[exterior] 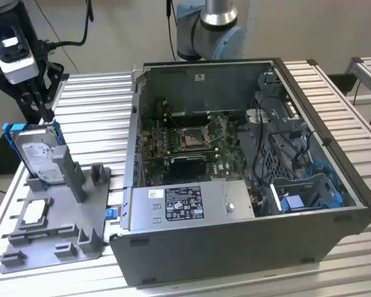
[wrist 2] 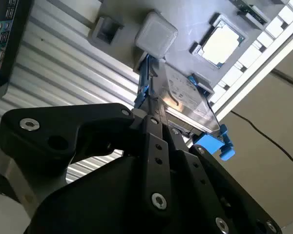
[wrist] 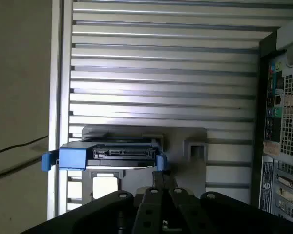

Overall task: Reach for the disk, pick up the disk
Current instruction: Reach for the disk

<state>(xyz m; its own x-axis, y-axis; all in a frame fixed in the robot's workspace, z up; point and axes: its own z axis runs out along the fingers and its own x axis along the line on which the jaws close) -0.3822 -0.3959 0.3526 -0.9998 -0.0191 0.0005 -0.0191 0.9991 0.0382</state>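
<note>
Currently held stock, one item: the disk (exterior: pixel 37 154), standing on edge in a slot of the grey holder (exterior: pixel 80 198) on the slatted table (exterior: pixel 93 105), at the exterior view's left, well apart from the open computer case (exterior: pixel 235 247).

Orientation: connector end uppermost, seen end-on in the first wrist view (wrist: pixel 119 153). The long axis therefore runs up and down into the slot, apparently leaning a little off upright. The labelled face is turned toward the exterior camera, and the blue bracket frames both long sides.

Handling, as judged: rigid metal body, fairly heavy for its size, smooth and somewhat slippery on the flat faces. It is sensitive to knocks, so it should not be dropped or twisted in the slot. The best hold is across the two broad faces near the top edge, or across the blue side rails, keeping off the connector.

Claw (exterior: pixel 40 102): poised just above the disk's upper corner, at or touching the blue bracket in the second wrist view (wrist 2: pixel 154 119). I cannot tell whether it has closed on anything. The disk is not lifted.

Also on the holder: a small square chip (exterior: pixel 36 211).
</note>
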